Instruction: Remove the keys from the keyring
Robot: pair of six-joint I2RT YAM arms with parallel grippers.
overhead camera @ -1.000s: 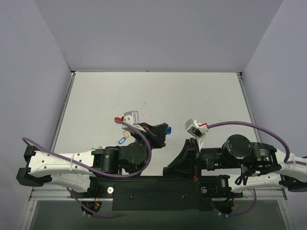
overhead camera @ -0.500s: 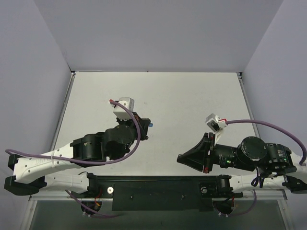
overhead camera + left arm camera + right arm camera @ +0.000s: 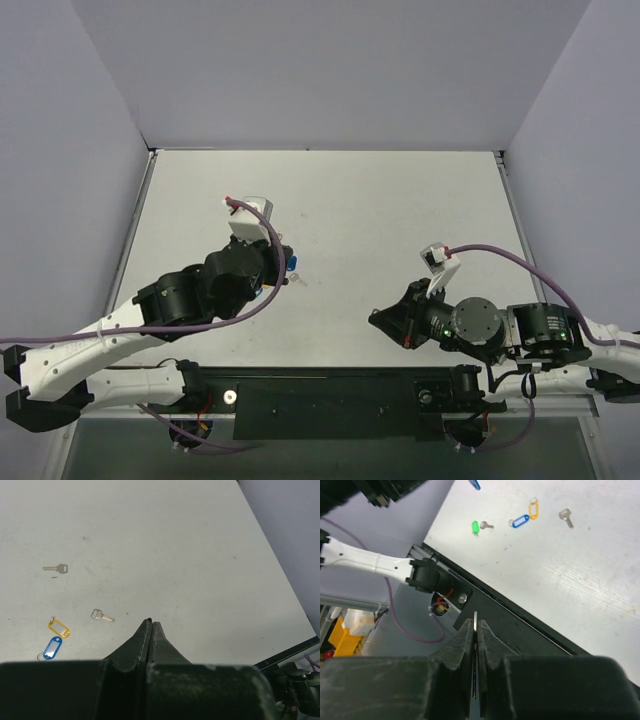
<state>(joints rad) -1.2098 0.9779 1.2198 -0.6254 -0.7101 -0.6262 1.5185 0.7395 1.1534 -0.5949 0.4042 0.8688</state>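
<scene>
In the top view my left gripper is shut, and the keyring's blue tag hangs at its tip above the table. The left wrist view shows that gripper with jaws pressed together and the tag hidden under them. My right gripper is shut on a thin flat silver key, seen edge-on between the pads. It hovers near the table's front edge. The right wrist view shows the hanging blue tag at its top.
On the table lie another blue tag, a yellow tag, a green tag with a key beside it, and loose keys. The black base rail runs along the near edge.
My left gripper has swung left, carrying the blue tag with it. The right arm has swung right, away from the left gripper, and both have stayed shut.
</scene>
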